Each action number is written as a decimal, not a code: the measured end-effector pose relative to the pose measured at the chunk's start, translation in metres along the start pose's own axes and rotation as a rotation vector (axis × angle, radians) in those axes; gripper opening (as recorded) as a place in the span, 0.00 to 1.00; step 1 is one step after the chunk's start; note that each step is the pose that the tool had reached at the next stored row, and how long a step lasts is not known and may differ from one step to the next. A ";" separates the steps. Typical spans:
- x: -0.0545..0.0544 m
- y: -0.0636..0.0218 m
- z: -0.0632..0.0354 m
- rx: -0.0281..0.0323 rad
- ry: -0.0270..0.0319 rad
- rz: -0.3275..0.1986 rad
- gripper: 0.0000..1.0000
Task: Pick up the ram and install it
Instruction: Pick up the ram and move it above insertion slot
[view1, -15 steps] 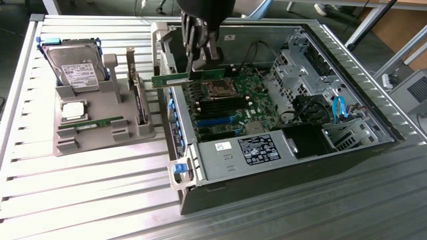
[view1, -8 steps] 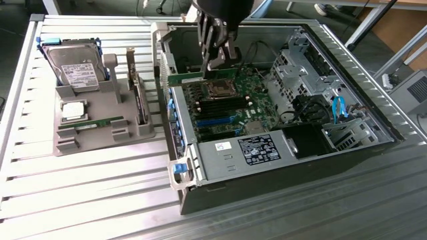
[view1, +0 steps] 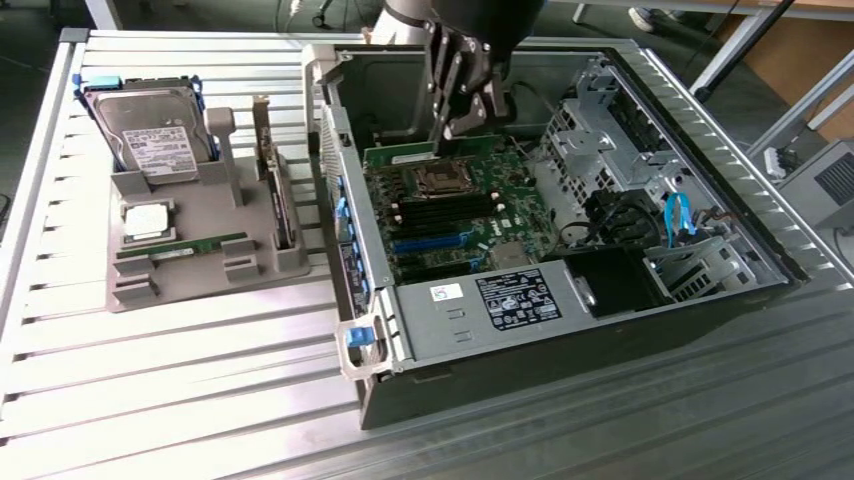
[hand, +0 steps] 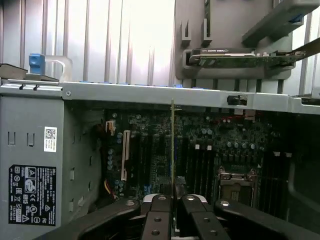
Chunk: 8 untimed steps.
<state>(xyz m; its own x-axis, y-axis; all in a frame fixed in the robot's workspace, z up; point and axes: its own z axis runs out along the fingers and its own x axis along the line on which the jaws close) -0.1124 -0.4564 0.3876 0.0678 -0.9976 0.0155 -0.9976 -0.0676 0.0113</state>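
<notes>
**A:** Which step is this?

**B:** The carry-in, I'd judge. The gripper (hand: 172, 202) is clamped on the ram (hand: 172, 150), seen edge-on. It hangs over the motherboard (view1: 514, 200) inside the open computer case (view1: 747, 200), not yet in a slot.

**A:** What does seating it call for?

**B:** Probably lining its edge along one of the memory slots (view1: 434, 212) beside the processor socket (hand: 235, 182), then a straight push.

**A:** Any writing?

**B:** The power supply (view1: 441, 325) has a black label (view1: 518, 298) and a white code sticker (view1: 447, 292). The hard drive (view1: 147, 130), at the exterior view's left, has its own label. None is readable.
</notes>
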 end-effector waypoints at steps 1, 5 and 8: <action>0.000 -0.0042 0.0000 -0.0001 0.0000 0.000 0.12; 0.002 -0.0236 -0.0003 -0.0008 0.0000 0.000 0.12; 0.003 -0.0417 -0.0005 -0.0014 0.0000 0.000 0.12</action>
<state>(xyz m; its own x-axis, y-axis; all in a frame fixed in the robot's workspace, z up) -0.0706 -0.4564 0.3876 0.0678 -0.9976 0.0155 -0.9976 -0.0676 0.0128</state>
